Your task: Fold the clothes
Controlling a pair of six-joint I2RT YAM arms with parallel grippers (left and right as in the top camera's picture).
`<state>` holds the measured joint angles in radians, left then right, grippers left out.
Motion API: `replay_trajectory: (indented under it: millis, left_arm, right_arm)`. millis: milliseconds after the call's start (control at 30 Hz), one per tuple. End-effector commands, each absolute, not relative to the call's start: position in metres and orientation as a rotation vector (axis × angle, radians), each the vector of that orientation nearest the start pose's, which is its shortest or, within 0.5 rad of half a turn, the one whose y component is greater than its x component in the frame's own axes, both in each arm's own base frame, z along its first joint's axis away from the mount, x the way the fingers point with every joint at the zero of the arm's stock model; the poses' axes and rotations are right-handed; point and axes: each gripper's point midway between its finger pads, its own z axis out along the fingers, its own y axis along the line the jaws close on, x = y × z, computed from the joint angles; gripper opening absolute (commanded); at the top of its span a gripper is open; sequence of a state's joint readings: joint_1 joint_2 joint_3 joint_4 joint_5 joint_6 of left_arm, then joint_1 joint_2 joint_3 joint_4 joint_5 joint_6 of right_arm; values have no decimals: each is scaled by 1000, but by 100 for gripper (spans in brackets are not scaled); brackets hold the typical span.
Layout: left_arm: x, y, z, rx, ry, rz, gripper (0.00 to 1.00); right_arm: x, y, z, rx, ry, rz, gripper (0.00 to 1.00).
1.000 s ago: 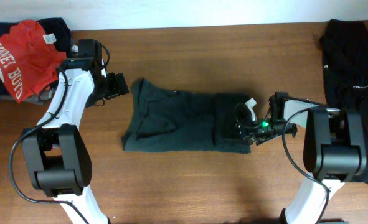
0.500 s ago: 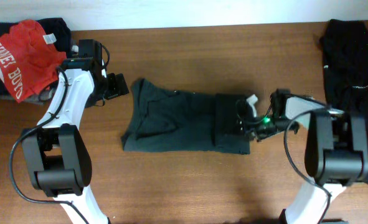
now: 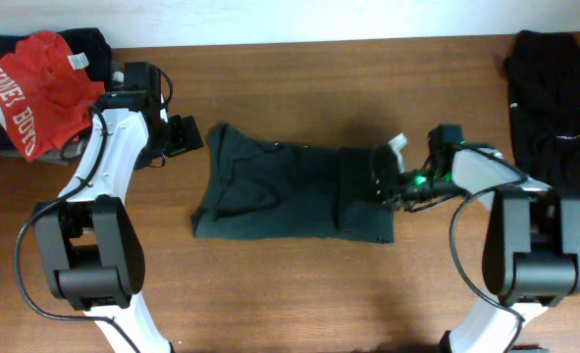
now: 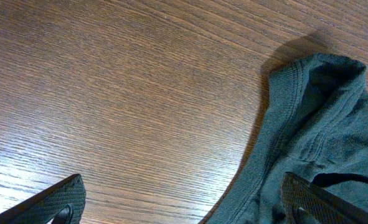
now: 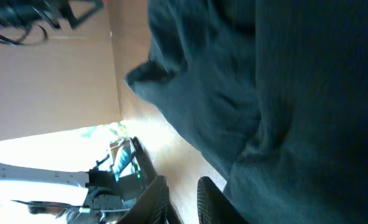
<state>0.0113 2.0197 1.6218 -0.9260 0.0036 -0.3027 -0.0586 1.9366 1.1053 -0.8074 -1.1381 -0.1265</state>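
A dark grey-green T-shirt (image 3: 280,191) lies flat mid-table with its right part folded over. My left gripper (image 3: 184,135) hovers open at the shirt's far left corner. In the left wrist view its fingers (image 4: 54,200) stand wide apart, the right one over the shirt's ribbed hem (image 4: 277,143). My right gripper (image 3: 385,178) sits at the shirt's right edge. In the right wrist view the right gripper (image 5: 187,202) shows a narrow gap with only wood in it, and the cloth (image 5: 283,106) lies beside one finger.
A red shirt with white lettering (image 3: 29,90) tops a pile with a black garment (image 3: 85,44) at the back left corner. Another black garment (image 3: 554,98) lies along the right edge. The table's far edge runs just behind the piles.
My right gripper has shifted toward the back along the shirt's right edge, and its jaws have parted a little. The left arm has not moved.
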Motion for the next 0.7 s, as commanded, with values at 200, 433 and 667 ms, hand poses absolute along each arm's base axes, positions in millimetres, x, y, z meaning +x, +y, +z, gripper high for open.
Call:
replay_trajectory:
  millis: [200,433,667]
  left_arm:
    - [448,1,82,-438,2841,-74,99]
    - [447,1,82,-438,2843,-74,99]
    - [447,1,82,-438,2844,-74,99]
  right_arm:
    - [276,177,30,-39,2736,1821,22]
    - [285,164,13,125,2834,1702,8]
    - [320,177,87,-22,2528,1908,8]
